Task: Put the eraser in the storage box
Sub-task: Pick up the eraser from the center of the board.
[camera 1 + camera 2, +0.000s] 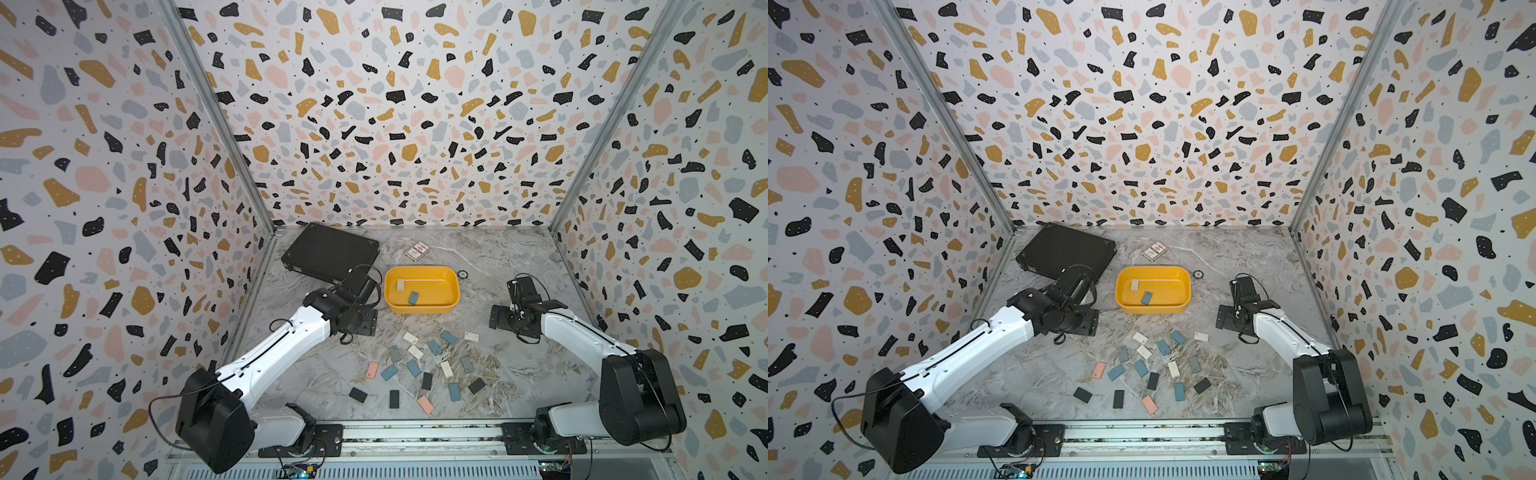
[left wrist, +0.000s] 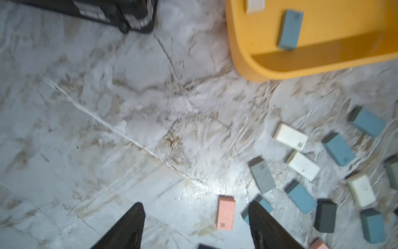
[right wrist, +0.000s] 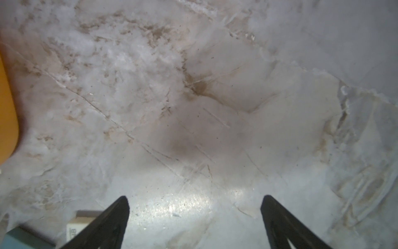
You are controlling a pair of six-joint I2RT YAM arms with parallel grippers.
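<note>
The yellow storage box (image 1: 420,310) (image 1: 1152,309) stands mid-table, with a white eraser (image 1: 400,285) and a blue eraser (image 1: 413,297) lying in it. The left wrist view shows the box's corner (image 2: 247,64) and that blue eraser (image 2: 289,29) inside. Several more erasers lie scattered on the marble in front of the box, among them a pink eraser (image 2: 225,213) (image 1: 372,370). My left gripper (image 2: 196,204) (image 1: 365,322) hangs open and empty left of the box, high above the table. My right gripper (image 3: 196,198) (image 1: 505,318) is open over bare marble to the right of the box.
A flat black case (image 1: 330,251) lies at the back left, close behind my left wrist. A small card box (image 1: 417,250) and a small round object (image 1: 462,274) sit behind the storage box. Patterned walls close in three sides.
</note>
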